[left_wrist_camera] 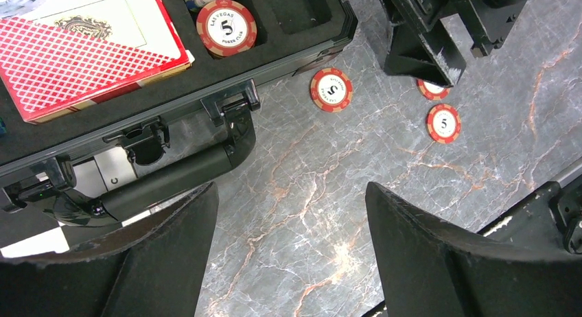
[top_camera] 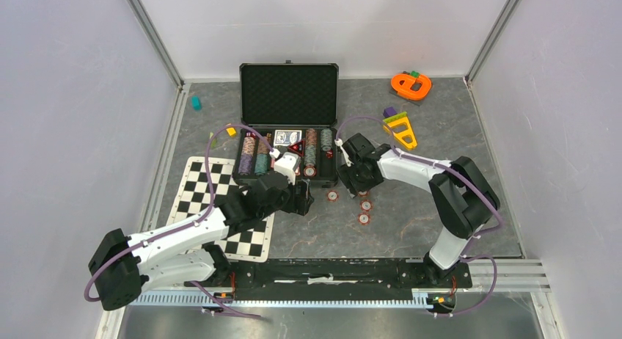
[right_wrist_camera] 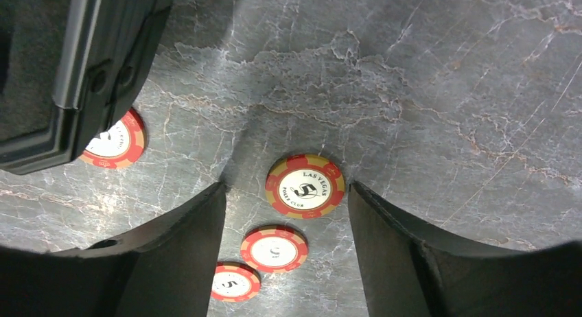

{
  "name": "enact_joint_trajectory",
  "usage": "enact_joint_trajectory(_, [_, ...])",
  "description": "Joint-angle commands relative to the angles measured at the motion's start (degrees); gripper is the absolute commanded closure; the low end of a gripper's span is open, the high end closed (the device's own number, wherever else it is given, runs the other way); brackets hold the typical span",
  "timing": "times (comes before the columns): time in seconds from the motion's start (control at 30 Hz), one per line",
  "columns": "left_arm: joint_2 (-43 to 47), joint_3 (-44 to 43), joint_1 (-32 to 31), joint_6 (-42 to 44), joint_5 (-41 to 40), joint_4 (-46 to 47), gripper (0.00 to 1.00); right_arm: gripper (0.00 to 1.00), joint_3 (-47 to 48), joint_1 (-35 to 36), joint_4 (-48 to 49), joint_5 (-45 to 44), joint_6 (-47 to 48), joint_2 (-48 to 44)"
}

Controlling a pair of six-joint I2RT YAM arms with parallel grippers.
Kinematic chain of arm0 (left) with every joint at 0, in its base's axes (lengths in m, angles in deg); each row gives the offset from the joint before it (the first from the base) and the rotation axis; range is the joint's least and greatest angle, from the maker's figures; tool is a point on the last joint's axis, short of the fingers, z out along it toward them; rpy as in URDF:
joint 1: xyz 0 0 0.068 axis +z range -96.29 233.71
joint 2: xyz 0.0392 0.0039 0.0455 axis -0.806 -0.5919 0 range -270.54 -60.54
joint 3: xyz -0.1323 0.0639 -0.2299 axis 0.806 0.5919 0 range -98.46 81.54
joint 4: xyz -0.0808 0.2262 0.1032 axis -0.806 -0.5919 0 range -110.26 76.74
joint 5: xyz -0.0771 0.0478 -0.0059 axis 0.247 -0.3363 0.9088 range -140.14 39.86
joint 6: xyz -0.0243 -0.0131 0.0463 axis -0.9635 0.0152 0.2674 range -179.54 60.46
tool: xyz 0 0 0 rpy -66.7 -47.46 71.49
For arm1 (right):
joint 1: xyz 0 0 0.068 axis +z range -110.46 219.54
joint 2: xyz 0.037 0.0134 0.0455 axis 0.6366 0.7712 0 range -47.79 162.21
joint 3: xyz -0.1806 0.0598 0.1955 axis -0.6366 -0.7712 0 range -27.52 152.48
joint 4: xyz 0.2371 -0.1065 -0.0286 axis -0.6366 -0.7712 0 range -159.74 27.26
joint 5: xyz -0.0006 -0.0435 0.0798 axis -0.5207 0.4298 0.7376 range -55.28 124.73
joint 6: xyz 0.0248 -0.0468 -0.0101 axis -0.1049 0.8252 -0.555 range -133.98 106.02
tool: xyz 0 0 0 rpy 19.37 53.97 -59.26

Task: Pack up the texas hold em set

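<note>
Starting at the left with the black-white checkered mat point(top_camera: 192, 192) lying flat on the grey marbled table point(top_camera: 411, 221). Finding the left gripper point(left_wrist_camera: 289, 193) just right of it, jaws spread wide, gripping nothing, hanging over bare table in front of the handle point(left_wrist_camera: 171, 176). Looking at the black briefcase point(top_camera: 288, 95) mid-table toward the back, lid standing upright and showing dark foam, base holding coloured chip stacks point(top_camera: 253, 154) in rows beside a red diamond-patterned card deck point(left_wrist_camera: 82, 49). Reading "LAS VEGAS POKER CLUB" around a big "5" on a red-white chip point(left_wrist_camera: 226, 27) lying flat in a foam slot. Moving right to the loose chips point(top_camera: 364, 219) scattered on the table just off the case's front right corner. Finding the right gripper point(right_wrist_camera: 287, 190) gaping too, clamping nothing, fingers point(right_wrist_camera: 171, 248) straddling one flat chip bearing the same wording. Ending at the yellow and orange toys point(top_camera: 402, 130) lying well apart near the back right
</note>
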Motion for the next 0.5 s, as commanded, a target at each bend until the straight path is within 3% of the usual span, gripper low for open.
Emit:
enact_joint_trajectory(0.0, [1.34, -1.75, -0.26, 4.54, -0.59, -1.03, 0.15, 0.31, 0.87, -0.54, 0.17, 2.67, 0.45, 1.89])
enact_joint_trajectory(0.47, [4.51, -0.62, -0.2, 8.17, -0.7, -1.16, 0.14, 0.52, 0.05, -1.68, -1.42, 2.51, -1.03, 2.73])
